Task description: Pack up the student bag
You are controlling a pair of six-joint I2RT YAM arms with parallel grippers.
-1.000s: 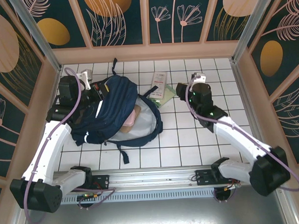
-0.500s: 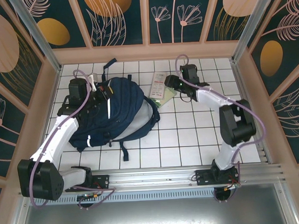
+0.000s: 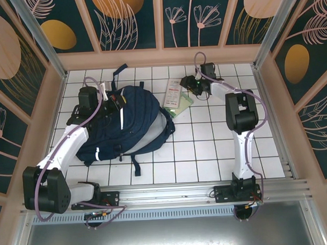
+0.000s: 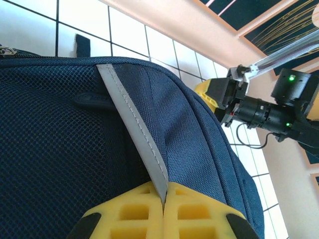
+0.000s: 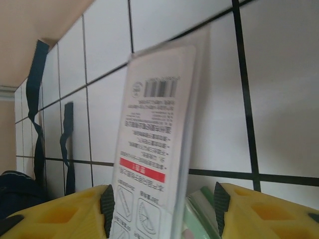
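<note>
The student bag is a big navy backpack lying on the white tiles at left centre. My left gripper sits at its upper left edge. In the left wrist view this gripper is shut on the bag's grey reflective stripe, with navy fabric spread in front of it. My right gripper reaches far back beside a white printed packet. In the right wrist view its jaws stand open with the packet between them and a green sleeve by the right pad.
The green sleeve lies just under the packet, right of the bag. Wooden walls close in the back and sides. A loose strap trails toward the front. Bare tiles lie at front right.
The right arm has come down to the packet at the back. The bag's gaping mouth, with a pink thing inside, has dropped shut. The left gripper stays clamped.
</note>
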